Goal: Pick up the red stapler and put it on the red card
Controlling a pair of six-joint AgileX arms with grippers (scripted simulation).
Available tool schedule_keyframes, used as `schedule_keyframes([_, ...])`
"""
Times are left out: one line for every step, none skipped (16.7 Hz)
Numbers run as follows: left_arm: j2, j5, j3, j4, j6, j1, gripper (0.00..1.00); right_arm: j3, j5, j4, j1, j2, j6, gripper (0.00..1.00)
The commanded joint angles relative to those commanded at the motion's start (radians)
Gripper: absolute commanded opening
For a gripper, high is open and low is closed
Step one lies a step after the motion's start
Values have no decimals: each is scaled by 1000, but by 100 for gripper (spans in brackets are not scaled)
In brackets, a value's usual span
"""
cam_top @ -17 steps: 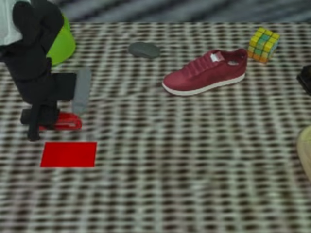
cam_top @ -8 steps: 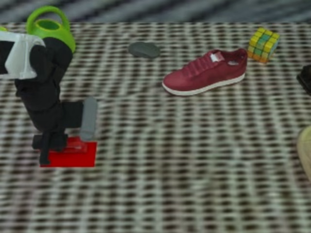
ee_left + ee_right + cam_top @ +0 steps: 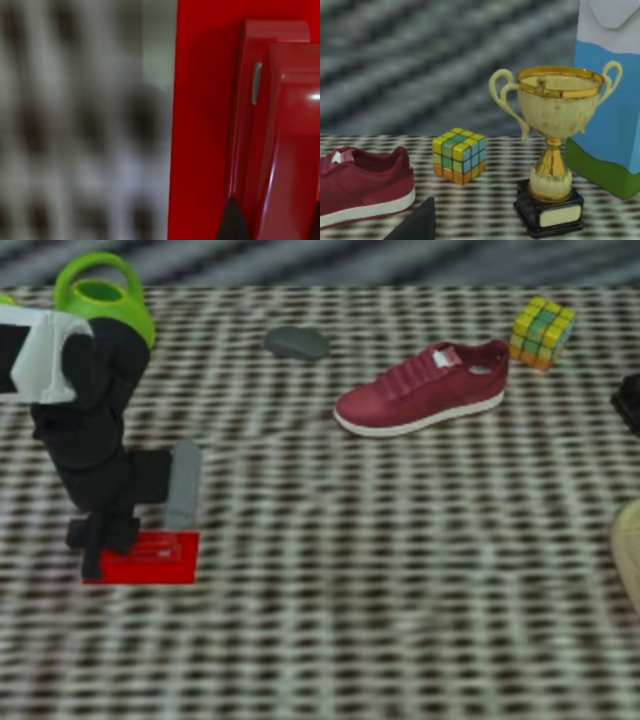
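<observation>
The red stapler (image 3: 152,545) lies lengthwise on the red card (image 3: 165,570) at the table's left front. My left gripper (image 3: 100,540) reaches down over the card's left end and is shut on the stapler. In the left wrist view the stapler (image 3: 280,125) fills the space between the two dark fingertips (image 3: 232,222), with the card (image 3: 200,125) right beneath it. I cannot tell whether the stapler's base touches the card. My right gripper (image 3: 420,225) is parked at the table's right side, away from both.
A green watering can (image 3: 100,300) stands behind the left arm. A grey pebble-like object (image 3: 297,342), a dark red sneaker (image 3: 425,385) and a colour cube (image 3: 542,332) lie along the back. A gold trophy (image 3: 552,150) and a carton (image 3: 610,100) stand at the far right.
The left gripper carried the stapler toward the table's front, from behind the card to over it, then sank a little. For the last half second it has barely moved.
</observation>
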Motion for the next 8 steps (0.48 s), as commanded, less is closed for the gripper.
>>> schedule_keyframes([0, 0, 0, 0, 0, 0, 53, 0, 0, 0, 0, 0, 0, 100])
schedule_keyframes([0, 0, 0, 0, 0, 0, 60, 0, 0, 0, 0, 0, 0, 100])
schedule_keyframes([0, 0, 0, 0, 0, 0, 68, 0, 0, 0, 0, 0, 0, 100])
schedule_keyframes([0, 0, 0, 0, 0, 0, 75, 0, 0, 0, 0, 0, 0, 100])
schedule_keyframes([0, 0, 0, 0, 0, 0, 83, 0, 0, 0, 0, 0, 0, 100])
schedule_keyframes([0, 0, 0, 0, 0, 0, 90, 0, 0, 0, 0, 0, 0, 100])
schedule_keyframes([0, 0, 0, 0, 0, 0, 98, 0, 0, 0, 0, 0, 0, 100])
schedule_keyframes([0, 0, 0, 0, 0, 0, 100, 0, 0, 0, 0, 0, 0, 100])
